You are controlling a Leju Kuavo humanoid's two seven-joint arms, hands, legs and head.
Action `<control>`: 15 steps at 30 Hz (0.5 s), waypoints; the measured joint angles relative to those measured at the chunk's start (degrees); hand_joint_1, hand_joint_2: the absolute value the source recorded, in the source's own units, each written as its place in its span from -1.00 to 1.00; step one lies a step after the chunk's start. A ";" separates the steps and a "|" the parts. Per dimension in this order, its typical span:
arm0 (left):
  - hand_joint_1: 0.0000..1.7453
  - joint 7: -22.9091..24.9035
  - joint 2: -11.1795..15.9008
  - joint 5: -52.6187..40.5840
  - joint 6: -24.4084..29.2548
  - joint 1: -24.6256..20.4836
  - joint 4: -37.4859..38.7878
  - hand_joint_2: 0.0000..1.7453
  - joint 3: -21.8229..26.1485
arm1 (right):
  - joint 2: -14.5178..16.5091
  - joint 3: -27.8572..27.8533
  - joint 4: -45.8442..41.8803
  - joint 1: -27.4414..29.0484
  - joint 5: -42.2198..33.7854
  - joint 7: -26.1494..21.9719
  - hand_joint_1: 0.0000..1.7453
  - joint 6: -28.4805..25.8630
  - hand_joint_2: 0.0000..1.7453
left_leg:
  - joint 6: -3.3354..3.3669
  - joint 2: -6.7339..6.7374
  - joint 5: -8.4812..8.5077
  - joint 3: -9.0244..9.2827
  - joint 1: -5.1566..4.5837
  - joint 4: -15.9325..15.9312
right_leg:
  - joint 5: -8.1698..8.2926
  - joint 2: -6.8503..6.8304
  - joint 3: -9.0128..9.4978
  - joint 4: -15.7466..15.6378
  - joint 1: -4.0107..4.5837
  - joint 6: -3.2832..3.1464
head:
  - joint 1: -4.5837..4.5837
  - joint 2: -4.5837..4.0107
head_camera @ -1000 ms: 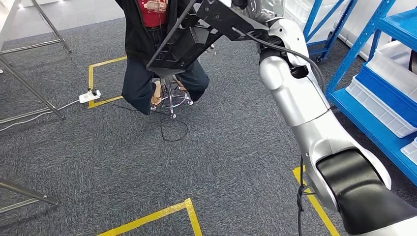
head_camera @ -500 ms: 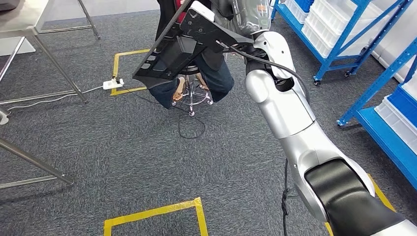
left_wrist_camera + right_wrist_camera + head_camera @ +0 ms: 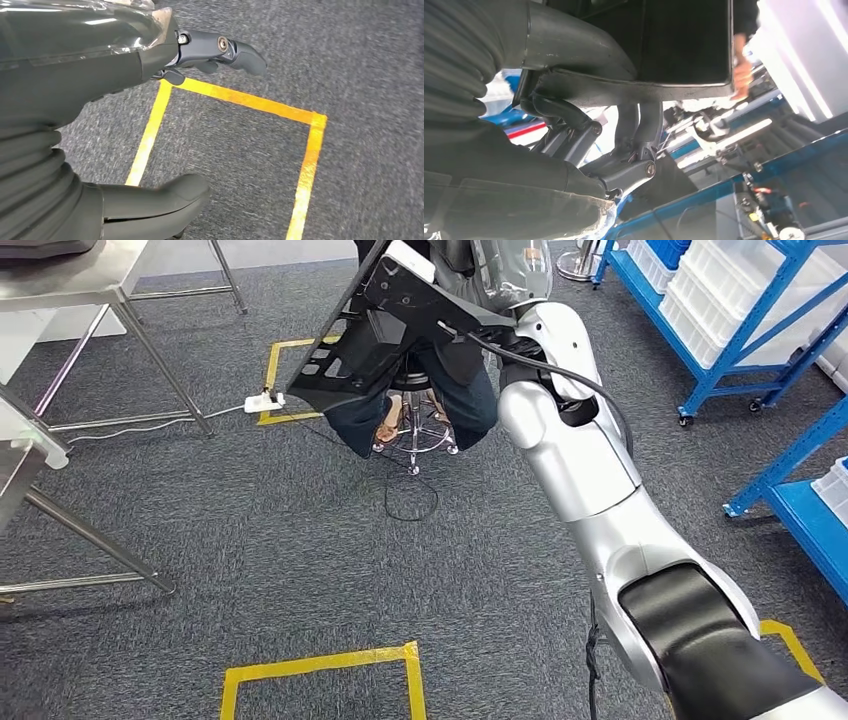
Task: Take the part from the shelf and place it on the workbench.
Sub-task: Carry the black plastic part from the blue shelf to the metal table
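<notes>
Right robot hand (image 3: 589, 135) grips black part (image 3: 365, 335), held up w/ seated person behind it. Left robot hand (image 3: 150, 125) empty, fingers spread, above yellow floor tape (image 3: 250, 100).

I've turned left: the worktop (image 3: 70, 275) swung into view and the blue shelf (image 3: 740, 330) slid off right.

Right arm (image 3: 580, 460) raised, hand (image 3: 589, 125) gripping; left hand (image 3: 100, 130) hangs, fingers (image 3: 240, 52) apart.

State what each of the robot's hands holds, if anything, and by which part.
The right hand grips the black part by its edge, thumb on one face and fingers on the other. The left hand holds nothing, its fingers apart above the carpet.
</notes>
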 joint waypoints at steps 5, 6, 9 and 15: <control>-1.00 -0.01 -0.01 0.00 0.00 -0.22 0.00 1.00 -0.02 | 0.08 -0.07 -0.17 -0.37 0.00 0.01 1.00 0.00 1.00 | 0.98 2.79 5.92 8.15 -0.74 -14.93 | -0.25 -1.79 0.05 0.05 0.66 0.03 | 0.04 0.00; -1.00 -0.01 0.00 0.00 0.00 -0.30 0.00 1.00 -0.03 | 0.05 -0.09 -0.22 -0.42 0.01 0.01 1.00 0.00 1.00 | 1.14 2.99 5.87 8.62 -1.04 -15.85 | -0.28 -2.15 -0.02 0.03 0.81 0.14 | 0.07 0.00; -1.00 0.00 0.04 -0.03 0.01 -0.28 0.00 1.00 -0.05 | -0.03 -0.18 -0.27 -0.42 0.39 0.08 1.00 0.00 1.00 | 2.15 1.71 6.42 8.98 -1.15 -16.75 | -0.78 -2.49 -0.42 0.63 0.81 0.67 | 0.08 0.00; -1.00 0.43 -0.11 -0.62 0.00 -0.47 0.00 1.00 -0.21 | -1.37 -2.70 -0.33 -0.59 0.92 -0.08 1.00 1.07 1.00 | 3.27 -1.55 7.01 9.33 -0.85 -17.41 | -6.34 1.23 -8.46 16.51 0.43 0.79 | 0.15 0.00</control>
